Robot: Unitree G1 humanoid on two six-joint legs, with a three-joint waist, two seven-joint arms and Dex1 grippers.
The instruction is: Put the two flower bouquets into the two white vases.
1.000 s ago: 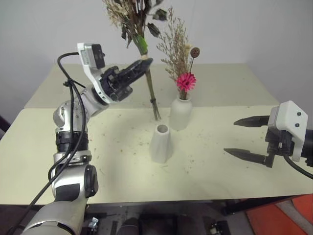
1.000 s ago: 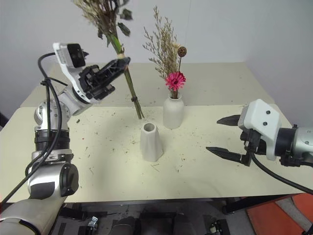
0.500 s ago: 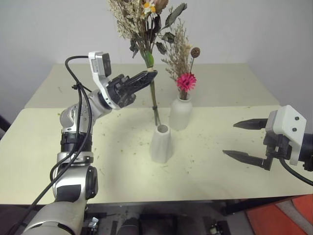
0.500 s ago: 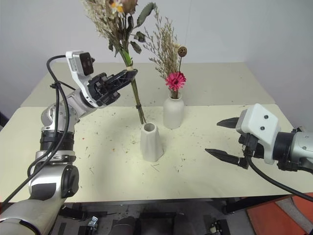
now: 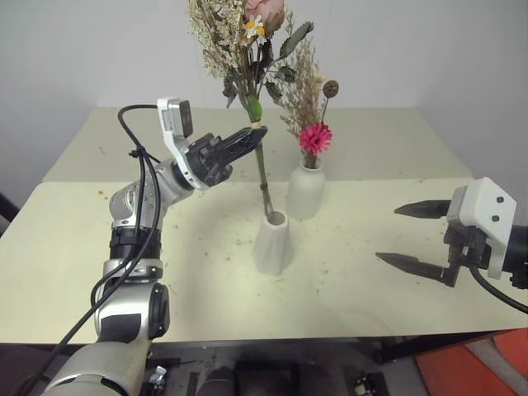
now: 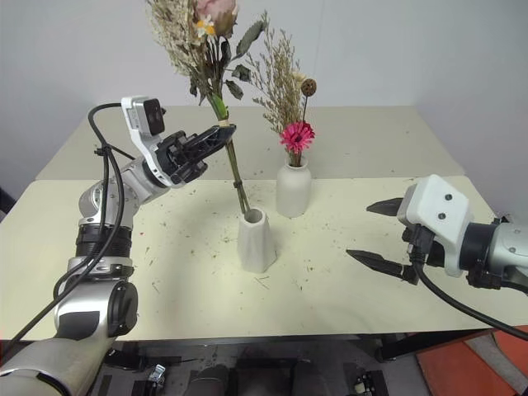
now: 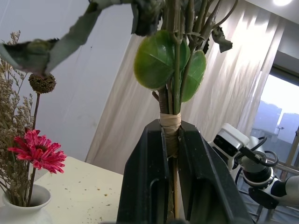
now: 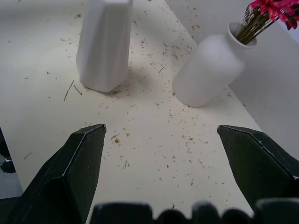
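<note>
While your left gripper (image 5: pixel 257 132) clamps the bushier bouquet (image 5: pixel 247 49), its stems meet the tapered vase (image 5: pixel 271 242).
Your right gripper (image 5: pixel 406 234) stands wide open, well apart.

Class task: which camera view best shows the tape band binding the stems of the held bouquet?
Left wrist view: the tape band sits close-up between the left pincer's fingers. Both eye views show it as a small speck; the right wrist view looks at the vases.

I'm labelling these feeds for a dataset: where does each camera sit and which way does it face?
Head stereo pair: looks forward and down over the table; shows both arms.
Left wrist: looks along the left gripper, shut on the bushier bouquet.
Right wrist: looks down between the open right gripper fingers at the tapered vase.
Shared: the rounded vase.
</note>
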